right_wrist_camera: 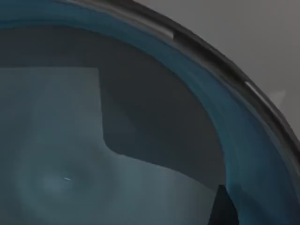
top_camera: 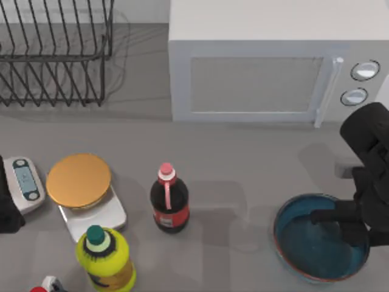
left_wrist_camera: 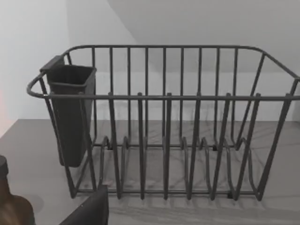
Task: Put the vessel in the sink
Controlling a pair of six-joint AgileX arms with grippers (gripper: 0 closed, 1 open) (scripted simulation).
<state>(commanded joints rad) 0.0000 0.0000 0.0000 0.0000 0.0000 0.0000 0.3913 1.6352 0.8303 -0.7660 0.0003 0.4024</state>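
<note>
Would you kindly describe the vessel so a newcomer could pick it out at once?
Start at the white microwave at the back of the table, then come forward to the near right corner. There, under the right gripper, sits the vessel: wide, shallow, teal-blue inside with a thin reddish-brown rim, wider than the cola bottle.

Right gripper (top_camera: 331,217) over vessel (top_camera: 304,255): black arm hides vessel's right rim and part of teal interior; finger state cannot be told. Vessel rim cut by right wrist view's edges (right_wrist_camera: 243,140). Left arm (top_camera: 7,210), left of kitchen scale (top_camera: 79,180), cut by top view's left edge. Dish rack (top_camera: 55,55) cut by top and left edges. Red-capped item (top_camera: 47,285) below scale cut off, identity unclear. Yellow bottle (top_camera: 106,261) base cut off.
</note>
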